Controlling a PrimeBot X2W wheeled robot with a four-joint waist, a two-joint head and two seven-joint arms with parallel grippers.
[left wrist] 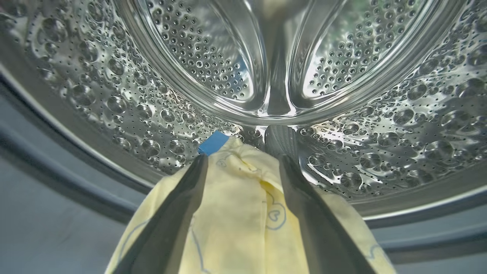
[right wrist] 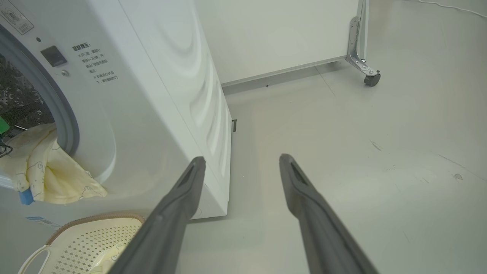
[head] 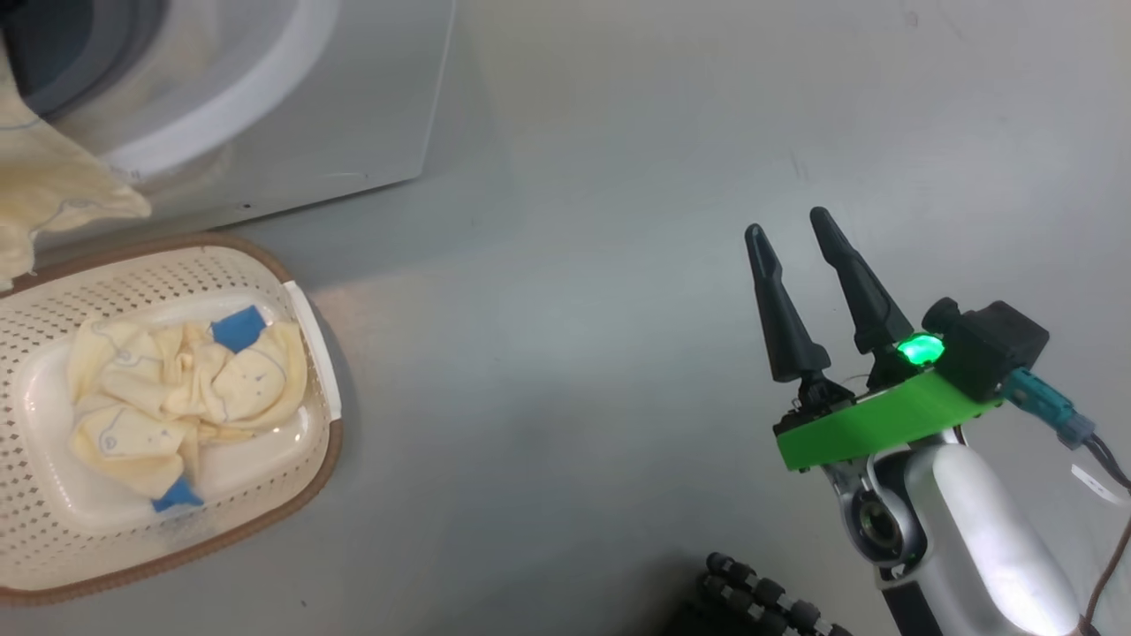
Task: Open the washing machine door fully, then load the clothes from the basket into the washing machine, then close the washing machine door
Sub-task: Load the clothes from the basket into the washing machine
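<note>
Head view: soft cream clothes (head: 177, 397) lie crumpled in the basket (head: 318, 459) beside the washing machine (head: 353, 106), and the right gripper (head: 791, 225) hangs spread and empty over the floor. Left wrist view: the left gripper (left wrist: 242, 160), fingers wide apart at the steel drum (left wrist: 114, 95), has a cream garment (left wrist: 236, 213) draped loosely between them, unclamped. Right wrist view: that garment trails over the opening's lip. The fabric looks light and limp, probably best pinched at a bunched fold.
</note>
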